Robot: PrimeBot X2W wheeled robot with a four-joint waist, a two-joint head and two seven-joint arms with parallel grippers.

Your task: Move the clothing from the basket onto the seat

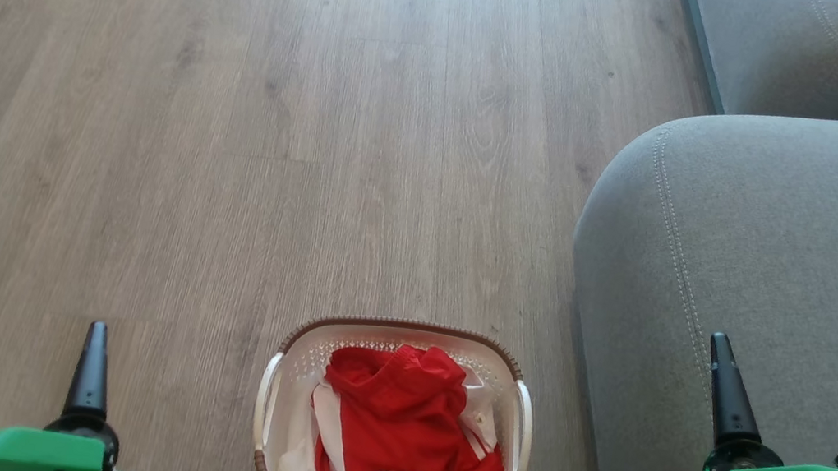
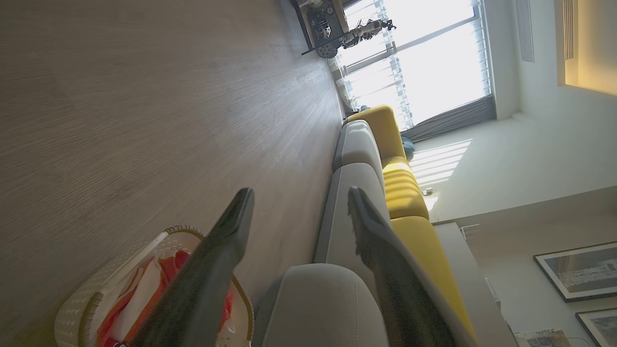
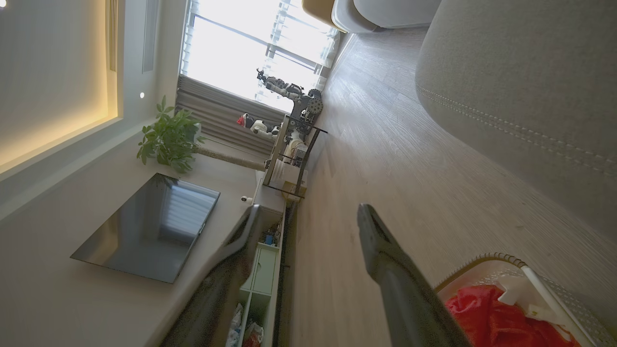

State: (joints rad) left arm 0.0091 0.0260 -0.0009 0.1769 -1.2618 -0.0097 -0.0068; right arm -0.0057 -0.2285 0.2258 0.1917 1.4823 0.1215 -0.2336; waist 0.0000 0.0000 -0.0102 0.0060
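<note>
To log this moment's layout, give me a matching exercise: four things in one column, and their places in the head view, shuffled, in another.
1 clothing
2 basket
3 left hand
4 right hand

A against the grey seat
B on the floor, beside the seat
C against bare floor, left of the basket
D piled in the basket

Pairs: 1-D, 2-B, 3-C, 4-A

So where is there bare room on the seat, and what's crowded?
The seat is bare inward from its stitched edge, beside the basket. Crowded: the basket, full of clothing; the right gripper hangs by the seat's near end.
</note>
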